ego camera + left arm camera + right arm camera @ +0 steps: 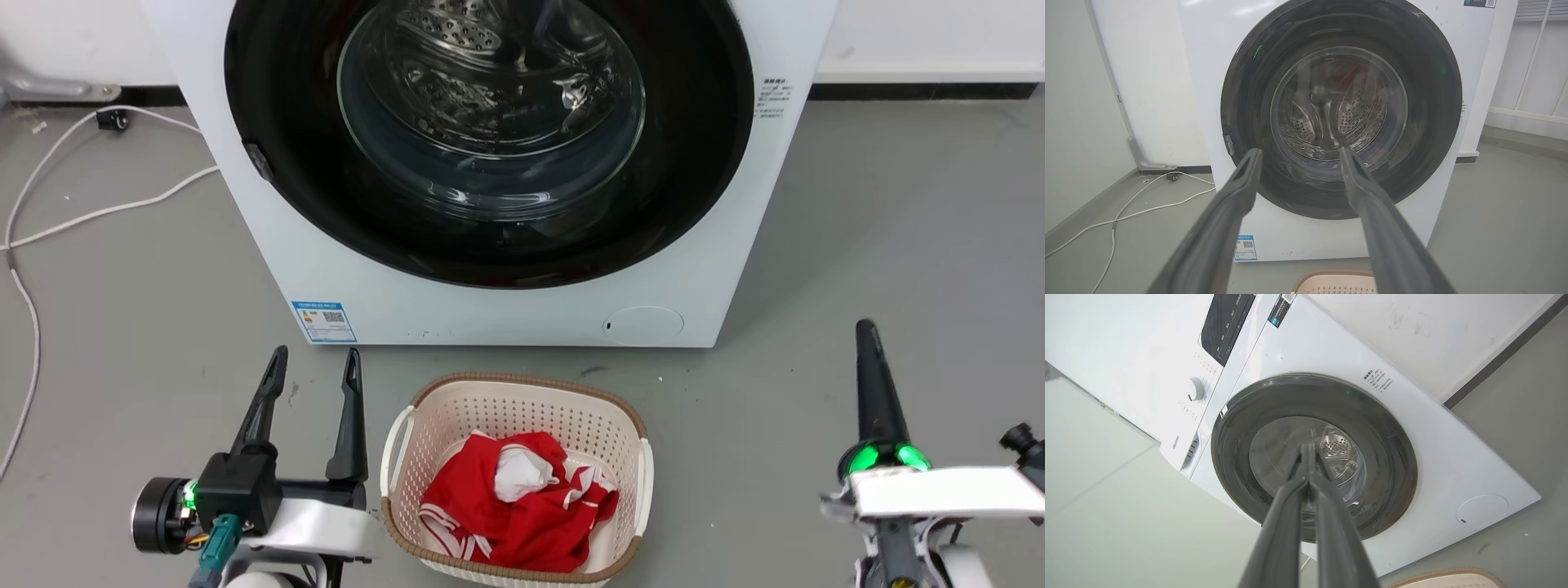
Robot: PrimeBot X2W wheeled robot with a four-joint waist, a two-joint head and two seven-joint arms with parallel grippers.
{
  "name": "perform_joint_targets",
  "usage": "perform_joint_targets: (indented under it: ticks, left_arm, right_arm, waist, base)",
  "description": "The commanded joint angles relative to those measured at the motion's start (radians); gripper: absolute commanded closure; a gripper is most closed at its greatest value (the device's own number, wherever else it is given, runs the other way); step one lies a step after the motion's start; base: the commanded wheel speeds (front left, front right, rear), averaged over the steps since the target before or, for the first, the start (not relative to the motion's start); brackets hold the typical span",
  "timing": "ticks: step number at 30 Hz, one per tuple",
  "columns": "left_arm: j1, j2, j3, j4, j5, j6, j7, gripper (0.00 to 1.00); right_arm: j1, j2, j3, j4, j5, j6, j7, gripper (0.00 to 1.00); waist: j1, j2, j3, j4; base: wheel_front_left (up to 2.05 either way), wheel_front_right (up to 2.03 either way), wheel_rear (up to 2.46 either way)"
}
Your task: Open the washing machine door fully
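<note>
The white washing machine (506,314) stands ahead on the grey floor. Its round glossy black door (694,163) with a clear glass bowl centre lies flat against the front, closed. The door also faces me in the left wrist view (1425,122) and the right wrist view (1388,457). My left gripper (316,363) hovers low at the front left, open and empty, a short way from the machine's lower left corner (1298,157). My right gripper (865,331) sits at the front right with its fingers together, shut on nothing (1309,447).
A cream perforated laundry basket (408,429) with red and white clothes (522,502) sits on the floor between my arms, just before the machine. White cables (90,212) trail over the floor at the left. A small round white service flap (645,324) marks the machine's lower right.
</note>
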Motion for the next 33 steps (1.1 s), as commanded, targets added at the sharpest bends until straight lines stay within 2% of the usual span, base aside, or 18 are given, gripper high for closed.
perform_joint_targets:
  ticks: [1, 3, 6, 11, 18, 25, 26, 33]
  left_arm:
    - [-0.018, -0.001, 0.004, -0.006, -0.006, -0.003, -0.002, 0.00]
    - [-0.025, -0.002, 0.007, -0.012, -0.010, -0.006, -0.002, 0.00]
    - [-0.044, -0.003, 0.011, -0.023, -0.011, -0.007, -0.002, 0.00]
    - [-0.081, -0.004, 0.023, -0.038, -0.016, -0.015, -0.002, 0.00]
    - [-0.144, -0.005, 0.030, -0.053, -0.010, -0.033, -0.002, 0.00]
    - [-0.195, -0.006, 0.031, -0.075, -0.008, -0.048, -0.002, 0.00]
    - [-0.216, -0.006, 0.031, -0.083, -0.008, -0.053, -0.002, 0.00]
    - [-0.262, -0.007, 0.024, -0.095, -0.007, -0.061, -0.002, 0.00]
  right_arm:
    - [-0.031, 0.003, 0.001, 0.007, 0.101, 0.000, -0.011, 1.00]
    - [-0.076, 0.003, -0.001, 0.014, 0.255, 0.000, -0.020, 1.00]
    - [-0.154, 0.002, -0.028, 0.033, 0.366, 0.000, -0.027, 1.00]
    - [-0.316, 0.002, -0.084, 0.106, 0.500, 0.000, -0.027, 1.00]
    - [-0.578, -0.028, -0.151, 0.302, 0.635, 0.000, 0.060, 1.00]
    - [-0.850, -0.108, -0.139, 0.546, 0.671, 0.000, 0.161, 1.00]
    - [-0.960, -0.146, -0.106, 0.647, 0.650, 0.000, 0.212, 1.00]
    - [-1.187, -0.190, -0.009, 0.847, 0.584, 0.000, 0.343, 1.00]
  waist:
    - [0.0000, 0.0000, 0.014, -0.001]
    - [0.0000, 0.0000, 0.032, -0.001]
    - [0.0000, 0.0000, 0.067, 0.001]
    - [0.0000, 0.0000, 0.137, 0.007]
    - [0.0000, 0.0000, 0.228, 0.024]
    - [0.0000, 0.0000, 0.305, 0.040]
    - [0.0000, 0.0000, 0.336, 0.045]
    - [0.0000, 0.0000, 0.400, 0.057]
  base:
    - [0.00, 0.00, 0.00]
    - [0.00, 0.00, 0.00]
    - [0.00, 0.00, 0.00]
    - [0.00, 0.00, 0.00]
    - [0.00, 0.00, 0.00]
    - [0.00, 0.00, 0.00]
    - [0.00, 0.00, 0.00]
    - [0.00, 0.00, 0.00]
